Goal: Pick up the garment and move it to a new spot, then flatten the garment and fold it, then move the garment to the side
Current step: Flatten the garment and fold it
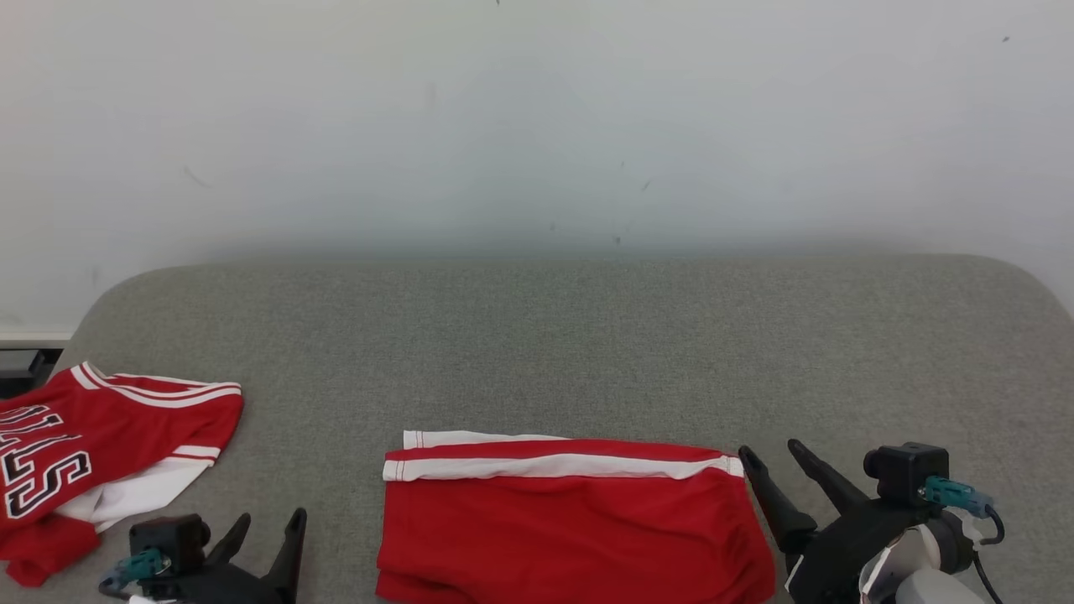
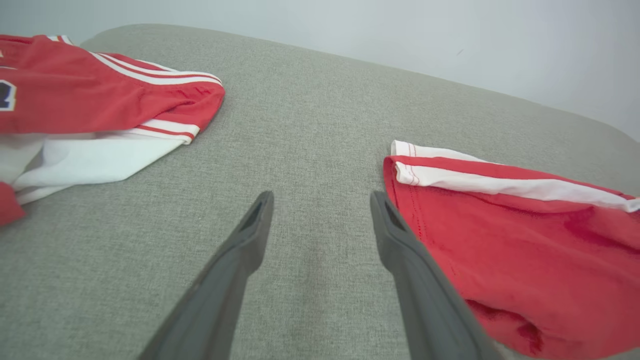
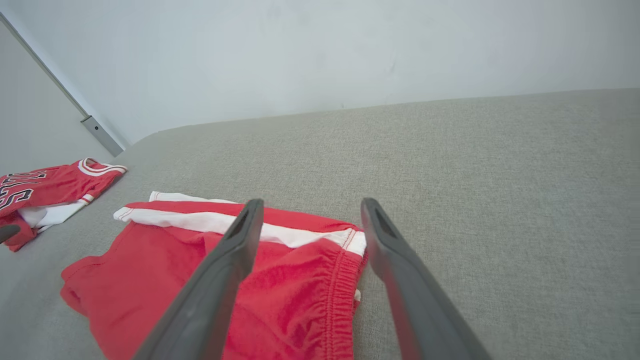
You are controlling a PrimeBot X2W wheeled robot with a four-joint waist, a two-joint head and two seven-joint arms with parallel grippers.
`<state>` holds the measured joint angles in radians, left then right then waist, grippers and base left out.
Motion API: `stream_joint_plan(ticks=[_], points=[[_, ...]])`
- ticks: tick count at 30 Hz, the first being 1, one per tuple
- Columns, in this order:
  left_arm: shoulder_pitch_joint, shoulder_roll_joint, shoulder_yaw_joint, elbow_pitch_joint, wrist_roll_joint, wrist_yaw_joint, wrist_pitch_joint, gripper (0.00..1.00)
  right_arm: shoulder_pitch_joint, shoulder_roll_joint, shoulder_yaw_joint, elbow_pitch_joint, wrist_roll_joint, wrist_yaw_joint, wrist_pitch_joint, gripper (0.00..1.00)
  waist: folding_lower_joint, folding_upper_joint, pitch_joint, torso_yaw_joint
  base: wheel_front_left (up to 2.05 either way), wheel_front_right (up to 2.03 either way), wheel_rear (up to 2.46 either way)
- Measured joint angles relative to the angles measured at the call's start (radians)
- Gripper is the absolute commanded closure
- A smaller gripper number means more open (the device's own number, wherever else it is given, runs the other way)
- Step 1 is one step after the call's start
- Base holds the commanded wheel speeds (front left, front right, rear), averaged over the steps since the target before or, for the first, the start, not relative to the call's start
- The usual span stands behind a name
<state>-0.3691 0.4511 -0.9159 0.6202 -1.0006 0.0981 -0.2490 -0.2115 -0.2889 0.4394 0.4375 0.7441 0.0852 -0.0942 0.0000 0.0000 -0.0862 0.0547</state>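
Two end effectors, both open and holding nothing. The left end effector (image 1: 270, 518) is low at about 7 o'clock on the grey surface (image 1: 587, 335). Its two dark fingers are spread over bare fabric between the two pieces of clothing. The right end effector (image 1: 770, 450) is at about 5 o'clock, fingers parted, its tips just beside the elastic waistband end of the red shorts (image 1: 570, 528).

The shorts, the garment being worked on, lie at 6 o'clock near the front edge. They appear folded into a tidy rectangle with a white stripe along the far side. A red jersey (image 1: 109, 453) with white trim and black lettering lies rumpled at 8 o'clock, well apart from the shorts.

The step in hand looks like either one more fold or the carry to the side. To do it well, each end effector should probably pinch through all layers, one at each end of the shorts. They should lift together and keep the cloth taut so the fold holds, steering away from the jersey.

Count: two end effectors, one pair of shorts, one jersey, one surface.
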Motion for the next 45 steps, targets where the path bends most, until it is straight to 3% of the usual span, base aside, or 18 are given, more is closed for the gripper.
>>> stream_joint_plan(ticks=[9,21,38,45], points=[[0.079,0.043,0.088,-0.096,0.110,0.024,-0.001,0.00,0.029,0.023,0.008,-0.055,-0.070,-0.070,-0.092,0.00,0.0000,0.0000,-0.008,-0.003,0.00,0.00,0.00],[0.187,0.050,0.232,-0.195,0.232,0.025,-0.001,0.00,0.085,-0.019,-0.023,-0.087,-0.103,-0.135,-0.123,0.00,0.0000,0.0000,-0.020,-0.012,0.00,0.00,0.00],[0.369,-0.031,0.494,-0.292,0.370,0.025,-0.001,0.00,0.147,-0.021,-0.066,-0.144,-0.132,-0.175,-0.144,0.00,0.0000,0.0000,-0.018,-0.023,0.00,0.00,0.00],[0.386,-0.072,0.537,-0.346,0.429,0.026,-0.002,0.00,0.170,-0.012,-0.063,-0.145,-0.131,-0.179,-0.145,0.00,0.0001,0.0000,-0.010,-0.025,0.00,0.00,0.00]])
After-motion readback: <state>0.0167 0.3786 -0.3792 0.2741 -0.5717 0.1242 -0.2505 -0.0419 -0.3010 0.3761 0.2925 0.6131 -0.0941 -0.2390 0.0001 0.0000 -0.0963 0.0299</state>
